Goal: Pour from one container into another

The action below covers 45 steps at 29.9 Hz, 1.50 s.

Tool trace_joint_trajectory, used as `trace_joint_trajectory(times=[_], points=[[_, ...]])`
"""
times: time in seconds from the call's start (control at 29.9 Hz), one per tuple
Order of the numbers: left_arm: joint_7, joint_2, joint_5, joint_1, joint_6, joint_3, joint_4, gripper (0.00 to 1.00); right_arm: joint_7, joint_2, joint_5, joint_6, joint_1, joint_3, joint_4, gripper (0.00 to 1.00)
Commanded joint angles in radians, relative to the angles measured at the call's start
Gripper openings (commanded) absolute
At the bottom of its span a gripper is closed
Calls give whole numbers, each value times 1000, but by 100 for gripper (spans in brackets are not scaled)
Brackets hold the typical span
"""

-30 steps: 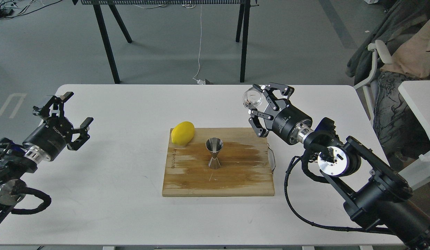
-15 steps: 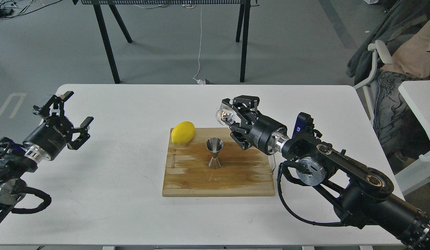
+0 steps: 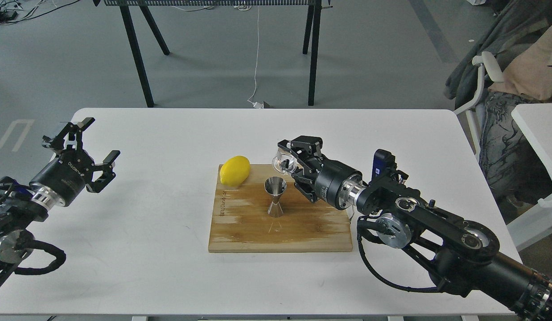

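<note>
The steel jigger point(image 3: 275, 196) stands upright near the middle of the wooden board point(image 3: 280, 232). My right gripper point(image 3: 290, 164) is shut on the small clear glass cup point(image 3: 282, 162), which is tipped on its side just above and right of the jigger's top rim. Whether anything is in the cup cannot be made out. Far to the left, my left gripper point(image 3: 95, 147) hovers open over the table with nothing between its fingers.
A yellow lemon point(image 3: 234, 170) lies on the board's back left corner, close to the jigger. The board rests on a white table point(image 3: 146, 249). Black table legs stand on the floor behind, and a chair with clothes is at the right.
My right arm has carried the glass cup left and down, from above the board's far right corner to just beside the jigger's rim. The left arm has stayed still.
</note>
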<state>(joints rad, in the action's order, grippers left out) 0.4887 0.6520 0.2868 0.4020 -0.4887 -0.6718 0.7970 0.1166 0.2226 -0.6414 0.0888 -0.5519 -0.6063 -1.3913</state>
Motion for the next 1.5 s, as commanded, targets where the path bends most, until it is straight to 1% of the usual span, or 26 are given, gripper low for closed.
trace_joint_trajectory(times=[0.0, 0.74, 0.9, 1.47], points=[[0, 1, 0, 1, 0, 0, 1, 99, 0, 1, -3, 0, -14, 10, 1, 34], [0, 1, 0, 3, 0, -2, 1, 99, -2, 3, -49, 0, -65, 66, 21, 34], [0, 0, 0, 3, 0, -2, 1, 99, 0, 1, -112, 0, -63, 68, 41, 34], [0, 0, 0, 1, 0, -2, -1, 99, -2, -2, -119, 0, -71, 91, 46, 34]])
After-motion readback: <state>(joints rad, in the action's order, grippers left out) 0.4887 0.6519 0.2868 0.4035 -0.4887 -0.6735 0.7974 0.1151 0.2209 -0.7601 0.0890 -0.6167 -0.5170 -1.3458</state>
